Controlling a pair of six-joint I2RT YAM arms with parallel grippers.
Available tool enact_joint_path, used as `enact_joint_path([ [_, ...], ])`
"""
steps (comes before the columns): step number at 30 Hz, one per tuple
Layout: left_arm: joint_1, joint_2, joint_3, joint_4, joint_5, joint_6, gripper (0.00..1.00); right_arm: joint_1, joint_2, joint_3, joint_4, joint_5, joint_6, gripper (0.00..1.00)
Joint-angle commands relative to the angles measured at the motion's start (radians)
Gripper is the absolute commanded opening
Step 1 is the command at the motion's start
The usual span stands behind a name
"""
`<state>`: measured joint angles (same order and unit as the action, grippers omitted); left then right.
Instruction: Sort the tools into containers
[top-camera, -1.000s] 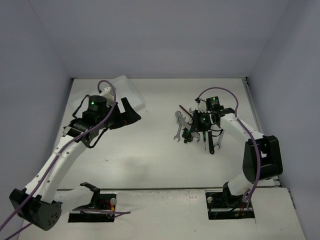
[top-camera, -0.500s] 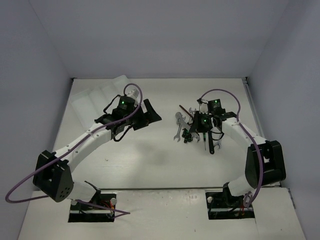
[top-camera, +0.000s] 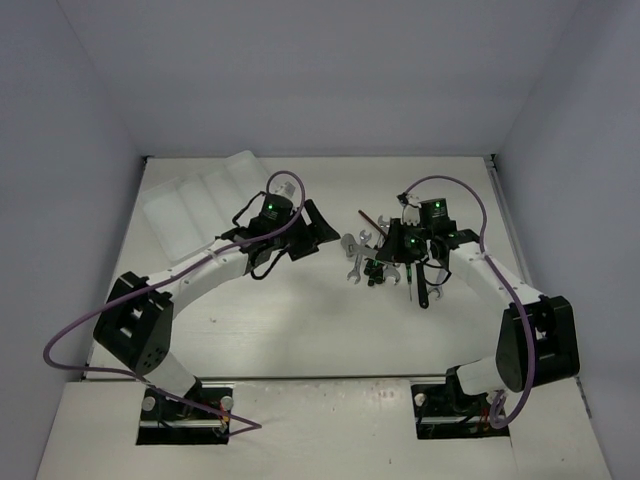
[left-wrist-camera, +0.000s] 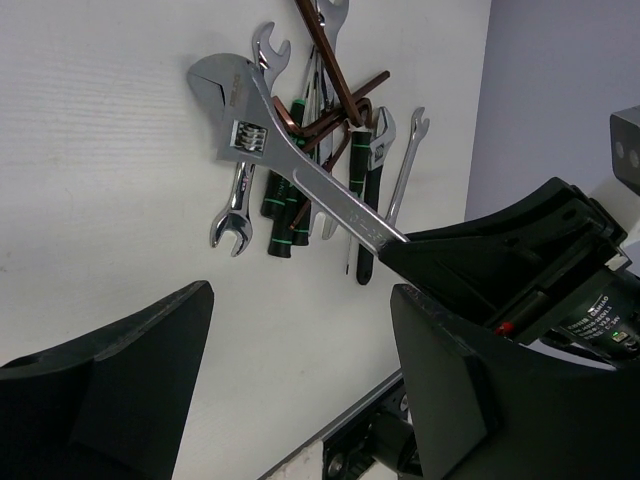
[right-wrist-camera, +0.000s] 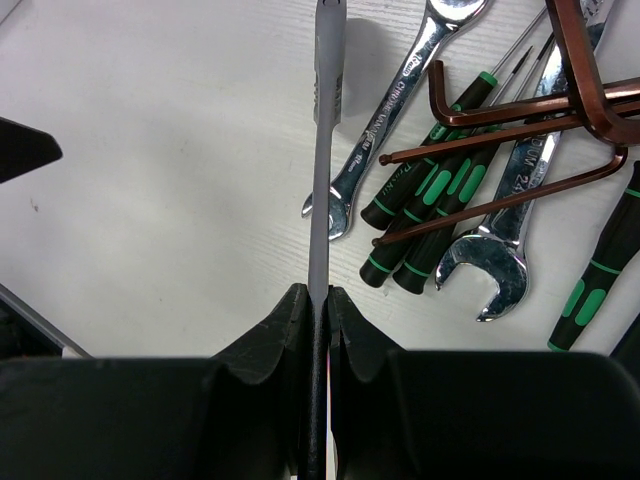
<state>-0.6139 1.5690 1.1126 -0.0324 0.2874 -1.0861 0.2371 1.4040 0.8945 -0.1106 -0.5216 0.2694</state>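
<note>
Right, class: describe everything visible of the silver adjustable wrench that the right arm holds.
The silver metal adjustable wrench has a hooked head with a knurled adjusting screw and a long flat handle. The black fingers of the right gripper clamp its handle end; it juts over the heap of tools, apparently lifted.

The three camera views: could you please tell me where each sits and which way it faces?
Top external: above and behind the bases, looking down at the table; left arm, right arm, white tray and tool pile show.
Left wrist: on the left arm, facing the pile between the fingers of the open left hand; the right hand shows too.
Right wrist: on the right arm, looking along the right hand, shut on the silver adjustable wrench.
Shared: both wrist views show that wrench and the pile.
</note>
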Motion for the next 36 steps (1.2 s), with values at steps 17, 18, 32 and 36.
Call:
enact_joint_path([
  [17, -0.027, -0.114, -0.010, 0.164, -0.092, -0.111, 0.68, -0.023, -0.183, -0.009, 0.370, -0.109, 0.263, 0.00],
  [18, -0.028, -0.117, -0.013, 0.180, -0.093, -0.116, 0.68, -0.022, -0.189, -0.011, 0.389, -0.119, 0.282, 0.00],
  [32, -0.106, -0.036, 0.084, 0.290, -0.140, -0.202, 0.69, -0.007, -0.263, 0.003, 0.496, -0.183, 0.395, 0.00],
  [36, -0.127, -0.003, 0.111, 0.292, -0.154, -0.209, 0.69, -0.002, -0.280, 0.003, 0.515, -0.193, 0.416, 0.00],
])
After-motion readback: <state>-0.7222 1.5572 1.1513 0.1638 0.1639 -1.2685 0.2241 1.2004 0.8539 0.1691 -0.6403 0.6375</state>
